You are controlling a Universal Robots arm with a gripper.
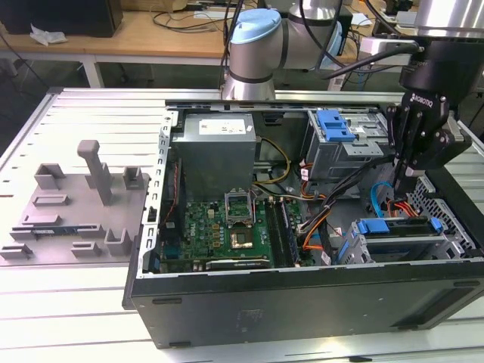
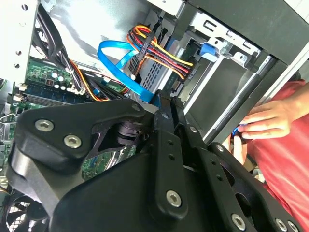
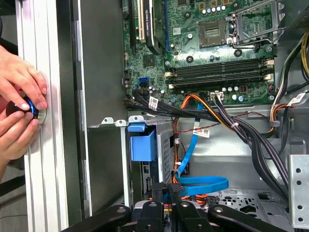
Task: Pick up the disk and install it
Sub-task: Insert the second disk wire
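- Tabletop (image 1: 53, 302) of slatted aluminium carries the open computer case (image 1: 302, 306). A grey fixture (image 1: 83, 204) lies at 9 o'clock of the case.
- The arm (image 1: 257, 53) reaches in from 12 o'clock and ends in the gripper (image 1: 406, 185), which is low over the case's 3 o'clock side.
- The disk (image 1: 397, 227) sits in the drive cage at the case's 4 o'clock corner, its blue carrier uppermost, just under the gripper.
- In the second wrist view the fingers (image 2: 164, 125) look nearly closed, with the blue data cable between them. I cannot tell whether they touch the disk.
- By my reading the pick is done and the seating step is in hand.
- Finishing it calls for a straight press that allows for the blue data cable (image 3: 193, 145) running into the fingers from the gripper's 9 o'clock.
- A person's hand (image 3: 19, 104) rests on a button at the tabletop's rail.
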